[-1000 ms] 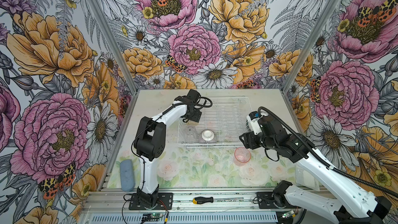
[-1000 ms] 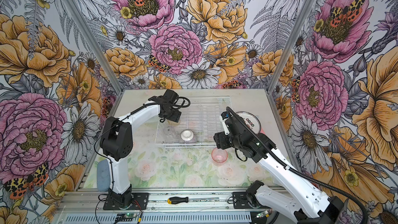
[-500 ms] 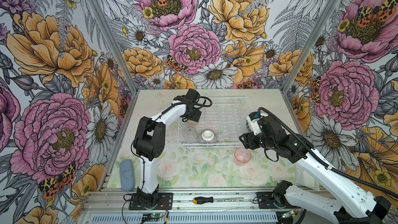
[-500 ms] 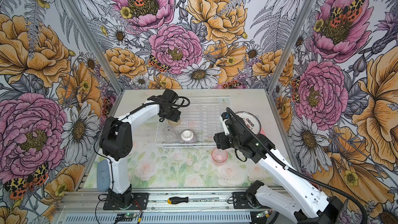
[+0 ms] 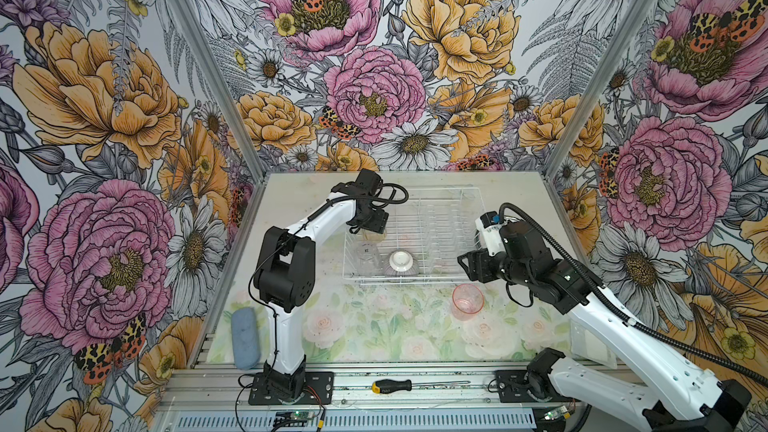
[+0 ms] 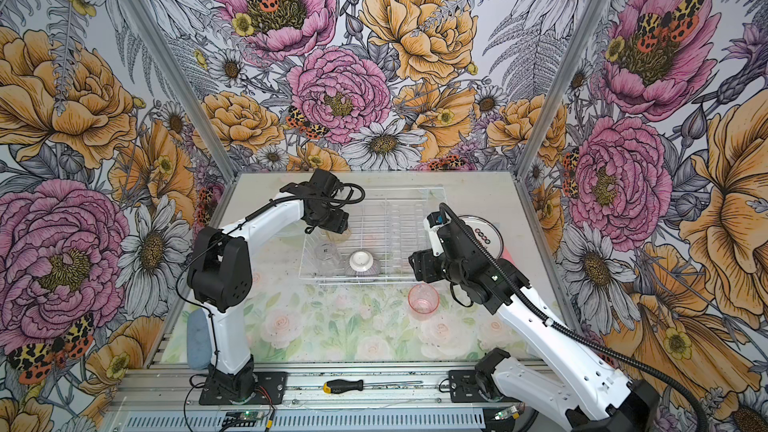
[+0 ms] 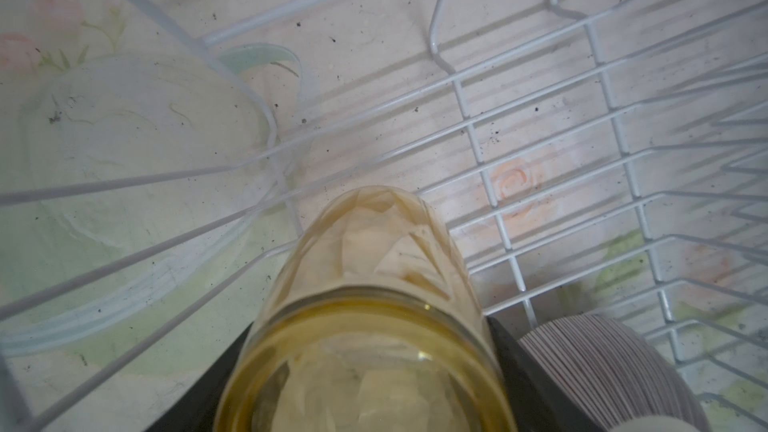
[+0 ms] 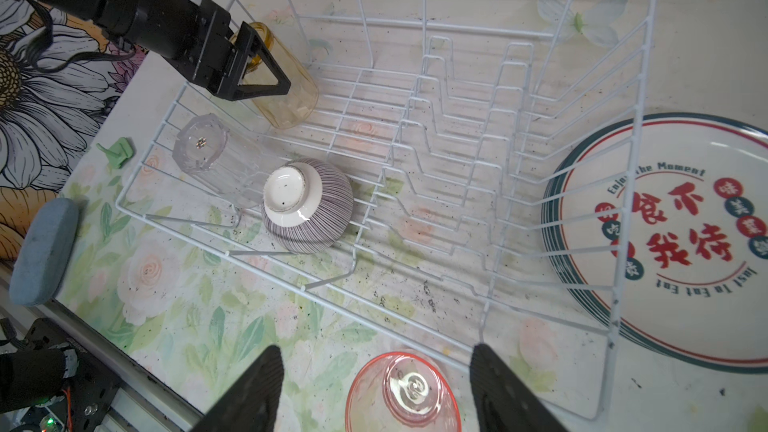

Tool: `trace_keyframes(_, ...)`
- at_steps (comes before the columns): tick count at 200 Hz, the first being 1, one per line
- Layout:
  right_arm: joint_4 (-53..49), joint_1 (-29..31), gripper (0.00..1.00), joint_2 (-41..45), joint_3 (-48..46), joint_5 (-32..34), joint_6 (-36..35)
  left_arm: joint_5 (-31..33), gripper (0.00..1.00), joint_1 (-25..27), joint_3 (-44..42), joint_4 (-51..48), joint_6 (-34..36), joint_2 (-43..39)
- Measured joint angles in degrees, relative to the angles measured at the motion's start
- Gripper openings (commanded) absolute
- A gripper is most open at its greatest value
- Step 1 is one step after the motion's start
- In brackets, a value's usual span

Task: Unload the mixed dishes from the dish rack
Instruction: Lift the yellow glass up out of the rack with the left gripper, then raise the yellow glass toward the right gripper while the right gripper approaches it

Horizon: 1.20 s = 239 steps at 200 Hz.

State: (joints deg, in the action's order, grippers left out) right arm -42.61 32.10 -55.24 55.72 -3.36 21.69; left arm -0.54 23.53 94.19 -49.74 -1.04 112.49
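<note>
In both top views my left tool (image 5: 373, 229) hangs over a corner of the rack (image 5: 478, 195). The amber glass (image 5: 374, 237) sits right beneath it, mostly hidden by the wrist. The clear glass (image 5: 367, 257) and the bowl (image 5: 402, 263) lie in the rack just on my side of that tool. My right tool (image 5: 466, 267) hovers outside the rack. The pink glass (image 5: 468, 302) stands on the surface (image 5: 374, 334) just below it, so it counts as unloaded. In a top view the plates (image 6: 488, 234) lie flat behind the right wrist, also outside.

From the left wrist, the amber glass fills the gap between the fingers (image 7: 525, 367). Both press on its sides, so this tool is gripping it. The glass points away from the tool toward the rack floor, and the bowl lies close beside one finger.

From the right wrist, the right tool's jaws stand wide apart with nothing between them, and the pink glass is directly under the gap. Across the rack, the left tool holds the amber glass tilted. I cannot tell whether its low end clears the wires. The bowl rests base up beside the clear glass, probably left to drain. The plate slots beyond this tool are empty. I judge the side grip is meant to lift the amber glass and pass it to my right tool.
</note>
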Motion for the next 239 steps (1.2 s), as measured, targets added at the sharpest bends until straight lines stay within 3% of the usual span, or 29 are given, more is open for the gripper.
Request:
trace_keyframes(75, 13.88, -3.32, 0.70, -5.66, -2.82, -13.00, 2.93, -9.99, 0.69, -2.10, -0.04, 0.02, -0.13, -6.99)
trace_keyframes(189, 39.39, -5.55, 0.61, -7.69, -10.43, -30.56, 11.43, -38.53, 0.69, -2.16, -2.95, 8.41, -6.43, -15.39)
trace_keyframes(239, 50.99, -6.93, 0.59, -8.28, -12.50, -33.81, 15.91, -47.82, 0.69, -1.44, -6.99, 16.87, -11.87, -17.25)
